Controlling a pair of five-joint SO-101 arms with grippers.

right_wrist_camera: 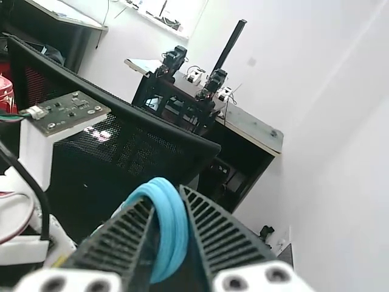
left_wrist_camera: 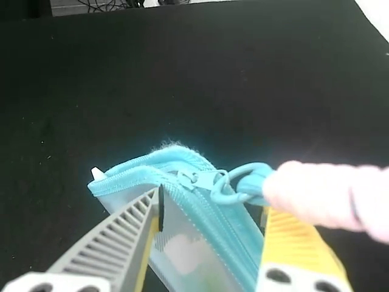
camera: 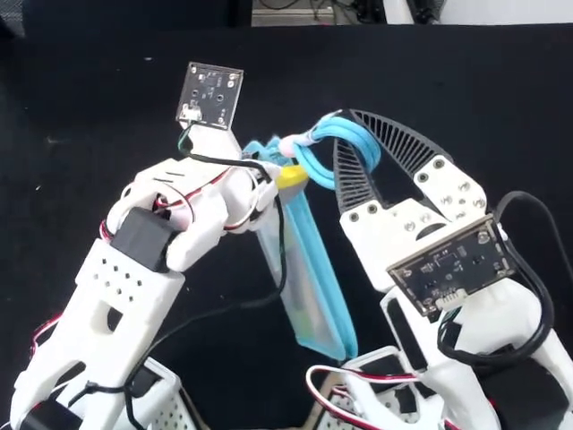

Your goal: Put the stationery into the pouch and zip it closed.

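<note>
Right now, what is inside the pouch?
Through the pouch's clear side a pale shape and something greenish show; what they are cannot be told. The blue edging hides the rest.

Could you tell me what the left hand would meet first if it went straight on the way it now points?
The pouch, already between the left hand's open fingers; past that, probably the black table, though depth is unclear.

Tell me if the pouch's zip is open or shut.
Shut, as far as visible: the slider sits at the pouch corner with the teeth joined behind it; the right hand grips its blue loop.
</note>
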